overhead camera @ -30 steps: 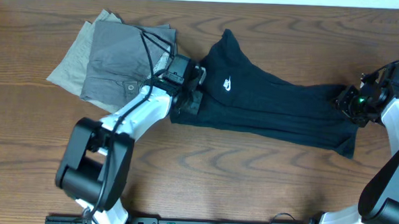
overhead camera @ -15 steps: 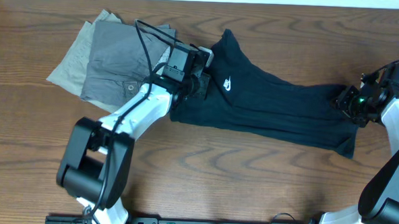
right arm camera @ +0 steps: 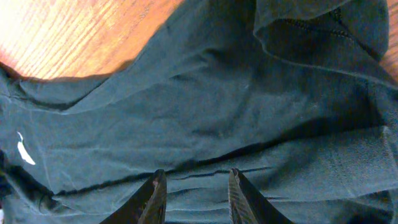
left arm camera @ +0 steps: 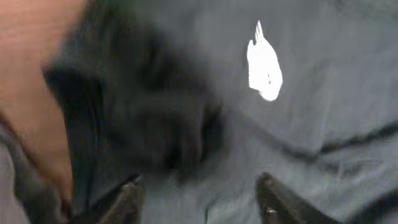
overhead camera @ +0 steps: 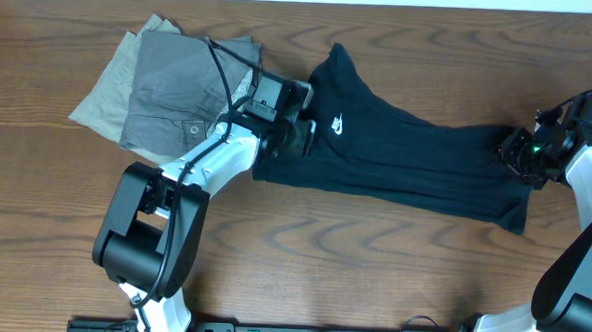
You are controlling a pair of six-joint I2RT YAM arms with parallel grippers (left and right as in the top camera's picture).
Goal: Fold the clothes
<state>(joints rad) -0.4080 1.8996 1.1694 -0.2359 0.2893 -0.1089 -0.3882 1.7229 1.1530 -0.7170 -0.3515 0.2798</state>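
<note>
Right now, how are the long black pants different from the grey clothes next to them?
The black pants are stretched out long; the grey piece is folded up small. The black pants carry a white logo; the grey piece shows a button. Both are soft fabric lying flat on the wooden table.

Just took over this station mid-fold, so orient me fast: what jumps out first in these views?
A long black trouser piece with a small white logo stretches across the middle of the table, the left claw open over its waist end and the right claw at its leg end. At far left lies a grey piece stacked on a khaki one.
</note>
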